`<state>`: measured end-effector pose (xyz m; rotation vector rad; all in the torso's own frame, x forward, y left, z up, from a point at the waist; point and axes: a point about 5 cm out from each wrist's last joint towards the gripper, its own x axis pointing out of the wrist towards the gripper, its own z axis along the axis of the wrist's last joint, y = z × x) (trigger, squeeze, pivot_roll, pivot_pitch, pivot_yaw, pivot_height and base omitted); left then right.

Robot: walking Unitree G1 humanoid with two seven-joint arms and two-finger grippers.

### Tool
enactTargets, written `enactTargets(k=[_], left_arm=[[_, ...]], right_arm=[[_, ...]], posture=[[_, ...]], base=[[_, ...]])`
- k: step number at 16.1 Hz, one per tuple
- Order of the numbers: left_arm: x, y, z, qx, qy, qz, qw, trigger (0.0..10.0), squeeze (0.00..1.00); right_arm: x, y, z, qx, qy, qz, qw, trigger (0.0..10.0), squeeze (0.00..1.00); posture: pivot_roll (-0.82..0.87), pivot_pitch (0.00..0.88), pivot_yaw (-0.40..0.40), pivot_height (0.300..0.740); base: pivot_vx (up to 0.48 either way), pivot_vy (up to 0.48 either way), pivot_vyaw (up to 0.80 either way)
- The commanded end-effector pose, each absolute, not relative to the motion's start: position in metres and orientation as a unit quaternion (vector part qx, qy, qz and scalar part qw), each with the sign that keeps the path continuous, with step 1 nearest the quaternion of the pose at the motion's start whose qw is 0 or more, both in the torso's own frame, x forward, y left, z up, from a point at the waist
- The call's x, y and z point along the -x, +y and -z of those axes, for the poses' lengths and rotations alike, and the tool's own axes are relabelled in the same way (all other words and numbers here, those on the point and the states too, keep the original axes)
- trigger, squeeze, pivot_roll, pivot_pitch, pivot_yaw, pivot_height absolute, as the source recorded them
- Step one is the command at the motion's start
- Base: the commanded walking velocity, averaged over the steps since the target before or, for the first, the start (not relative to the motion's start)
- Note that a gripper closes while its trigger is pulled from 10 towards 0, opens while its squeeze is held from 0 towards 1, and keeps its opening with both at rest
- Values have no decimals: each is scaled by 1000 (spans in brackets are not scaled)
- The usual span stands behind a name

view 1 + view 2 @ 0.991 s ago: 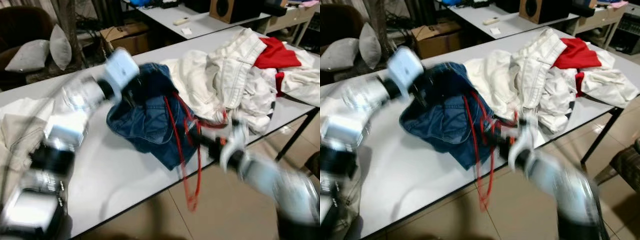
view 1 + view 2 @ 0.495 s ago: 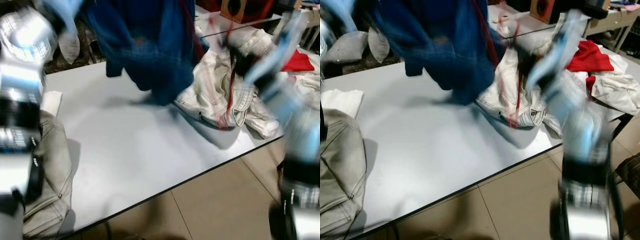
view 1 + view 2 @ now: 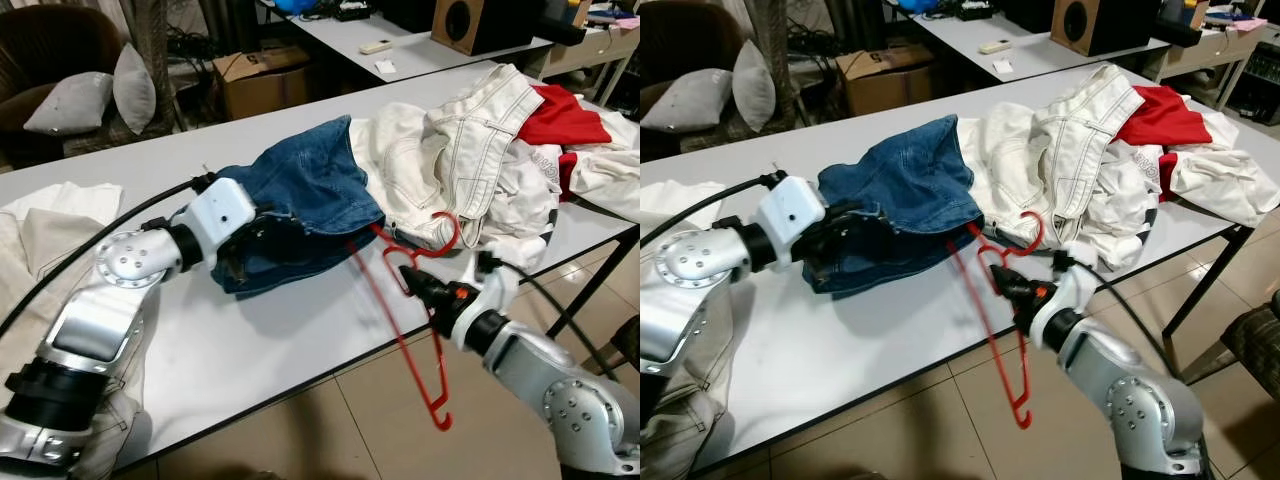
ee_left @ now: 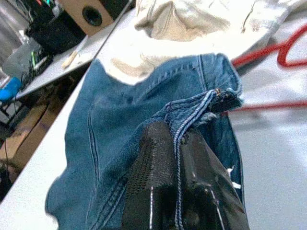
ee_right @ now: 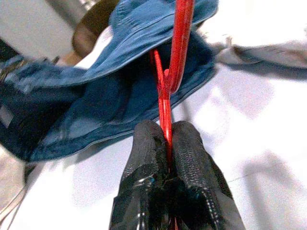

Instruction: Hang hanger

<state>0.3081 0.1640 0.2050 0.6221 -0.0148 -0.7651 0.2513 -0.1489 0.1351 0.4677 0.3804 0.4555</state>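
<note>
A blue denim garment lies on the white table, its open end toward the table's front edge. My left gripper is shut on the frayed denim edge, which is pinched between the black fingers. A red wire hanger slants off the table's front edge; one arm of it runs into the denim's open end, and its hook rests by the white clothes. My right gripper is shut on the hanger's neck, just below the hook.
A heap of white clothes and a red garment covers the table's right end. Beige clothes lie at the left end. Behind stand a cardboard box, cushions and a second table.
Half a second ago both arms held the denim and hanger raised high, blurred in motion. Now the denim lies on the table again and the hanger hangs low over the front edge.
</note>
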Motion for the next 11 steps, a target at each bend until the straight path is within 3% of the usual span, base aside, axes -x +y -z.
enactTargets(k=[1,6,9,11], left_arm=[[-310,161,-217,-310,-25,363,878,0,0],[-309,147,-234,-268,-49,364,891,0,0],[-303,140,-233,-257,-37,404,877,0,0],[-302,149,-226,-285,-2,409,867,0,0]], right_arm=[[-251,-144,-140,-213,174,-251,928,10000,0],[-250,-132,-138,-190,168,-324,911,10000,0],[-272,-135,-143,-233,129,-299,916,10000,0],[-287,-144,-148,-277,111,-274,914,10000,0]], posture=[[-114,0,74,740],[-101,0,72,740],[-96,0,70,740],[-86,0,64,740]], base=[[0,0,0],[0,0,0],[0,0,0],[0,0,0]])
